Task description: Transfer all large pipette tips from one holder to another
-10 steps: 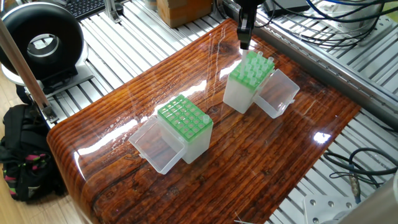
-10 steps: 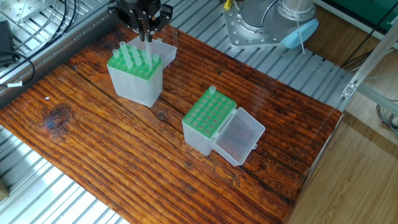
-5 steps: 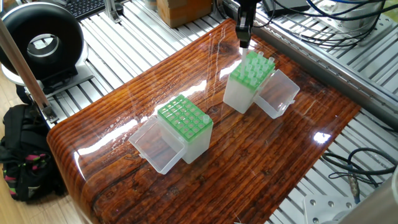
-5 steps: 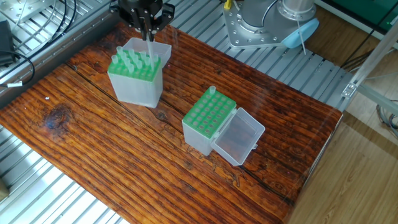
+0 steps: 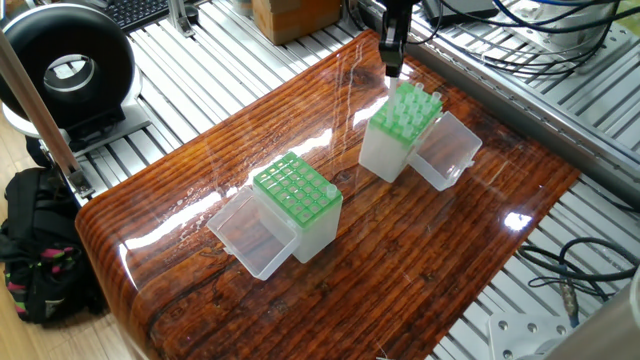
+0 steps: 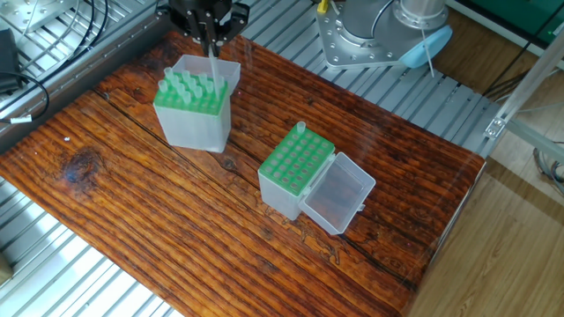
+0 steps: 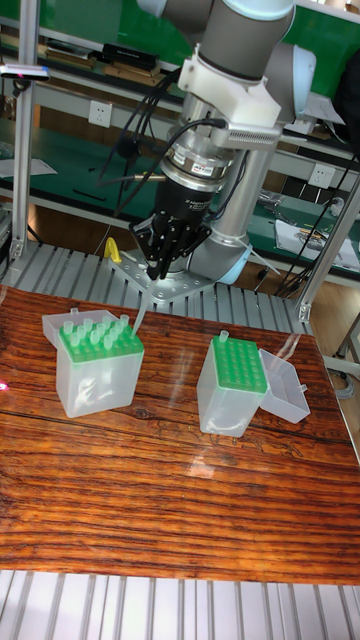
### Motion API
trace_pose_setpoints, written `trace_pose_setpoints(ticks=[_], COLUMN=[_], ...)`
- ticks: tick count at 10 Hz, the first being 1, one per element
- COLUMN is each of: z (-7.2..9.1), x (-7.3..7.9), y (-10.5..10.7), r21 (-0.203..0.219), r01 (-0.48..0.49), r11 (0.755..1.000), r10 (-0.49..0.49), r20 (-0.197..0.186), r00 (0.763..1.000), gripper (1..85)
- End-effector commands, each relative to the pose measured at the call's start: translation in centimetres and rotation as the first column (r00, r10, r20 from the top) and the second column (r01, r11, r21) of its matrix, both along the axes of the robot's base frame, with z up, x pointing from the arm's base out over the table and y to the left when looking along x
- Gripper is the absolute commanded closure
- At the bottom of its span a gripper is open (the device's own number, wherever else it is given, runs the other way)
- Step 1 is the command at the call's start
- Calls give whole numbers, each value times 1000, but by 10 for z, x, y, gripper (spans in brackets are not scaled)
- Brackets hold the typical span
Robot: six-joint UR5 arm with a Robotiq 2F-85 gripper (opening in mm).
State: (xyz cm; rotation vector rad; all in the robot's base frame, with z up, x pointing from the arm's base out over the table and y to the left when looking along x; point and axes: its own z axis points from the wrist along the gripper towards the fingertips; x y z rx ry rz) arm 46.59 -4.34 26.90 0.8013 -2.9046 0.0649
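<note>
My gripper [image 6: 210,37] hangs over the far edge of a clear holder [image 6: 192,119] whose green grid carries several large pipette tips [image 6: 188,85]. It is shut on one translucent tip [image 7: 139,312] that has its lower end in that grid. In the tall fixed view the gripper [image 7: 155,272] is above the left holder [image 7: 92,375]. The second holder [image 6: 291,180] stands nearer the table's middle with its lid [image 6: 337,195] open. It holds a single tip [image 6: 300,130] at one corner of its green grid. From the opposite side, the gripper [image 5: 393,62] is over the far holder [image 5: 397,135].
The wooden table [image 6: 176,229] rests on a slatted aluminium bed [image 5: 230,60]. A black ring-shaped device [image 5: 68,68] and a cardboard box [image 5: 295,15] stand beyond the table. The arm's base [image 6: 379,35] is at the back, with cables [image 5: 560,25] nearby.
The gripper has risen slightly with the tip held in it. The holder beneath it shifted and settled a little; the second holder has not moved.
</note>
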Motion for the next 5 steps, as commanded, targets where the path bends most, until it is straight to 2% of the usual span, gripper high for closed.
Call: trace_pose_setpoints(ticks=[1, 5], z=[5, 6], x=[-2, -3], y=[5, 7], r21=[1, -3], r01=[11, 17], r11=[1000, 1000], r10=[-11, -17], r20=[-7, -11], r00=[1000, 1000], gripper=[733, 733])
